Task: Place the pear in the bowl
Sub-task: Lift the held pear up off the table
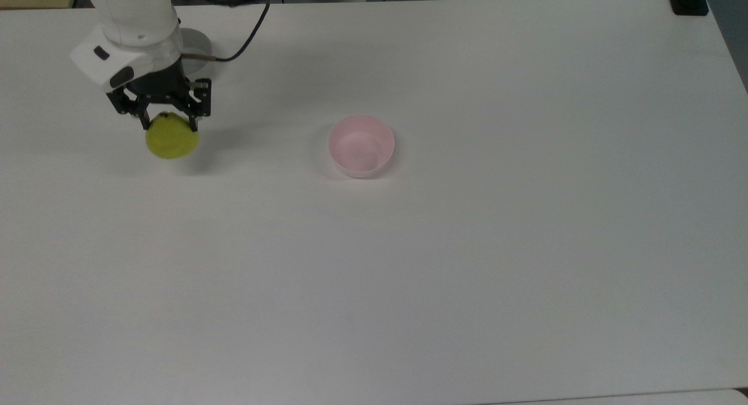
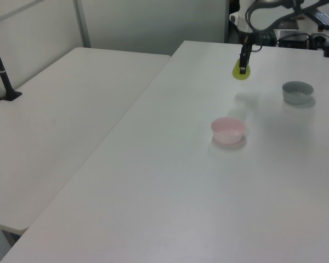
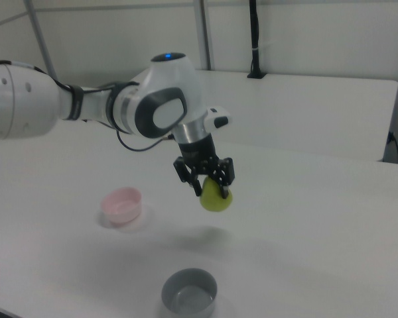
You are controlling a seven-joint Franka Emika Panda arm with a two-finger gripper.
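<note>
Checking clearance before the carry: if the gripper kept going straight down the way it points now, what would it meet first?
The gripper points down, shut on the pear, which hangs clear of the table. Straight down, the pear would likely meet bare table first; the pink bowl and the grey bowl sit off to the side.

Yellow-green pear (image 1: 172,139), pale pink bowl (image 1: 361,146), grey bowl (image 3: 190,292), black pincer (image 1: 166,120), white table (image 1: 467,247).
</note>
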